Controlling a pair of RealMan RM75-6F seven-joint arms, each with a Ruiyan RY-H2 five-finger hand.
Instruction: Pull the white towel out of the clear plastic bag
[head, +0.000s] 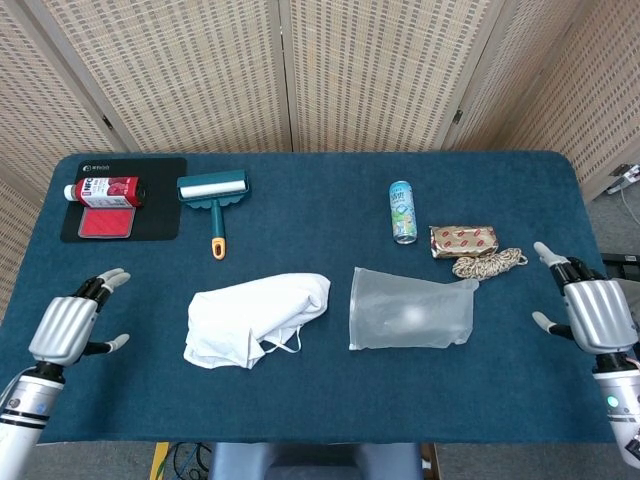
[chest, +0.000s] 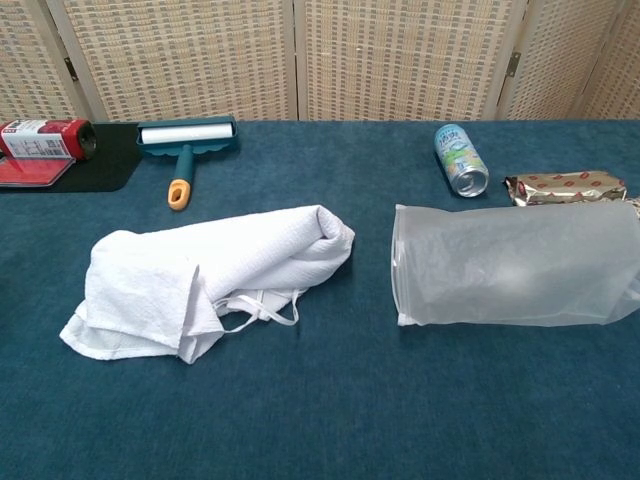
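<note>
The white towel (head: 255, 316) (chest: 205, 278) lies crumpled on the blue table, fully outside the clear plastic bag (head: 410, 310) (chest: 510, 265), which lies flat and empty to its right with its mouth facing the towel. My left hand (head: 68, 326) hovers near the table's left edge, fingers spread, holding nothing, well apart from the towel. Near the right edge my right hand (head: 595, 312) is likewise spread and empty, away from the bag. Neither hand shows in the chest view.
At the back left a teal lint roller (head: 213, 196) (chest: 186, 143) lies beside a black mat (head: 160, 212) with a red bottle (head: 105, 188). A drink can (head: 402, 211), a foil-wrapped bar (head: 464, 239) and a coil of string (head: 488, 263) lie at the right rear.
</note>
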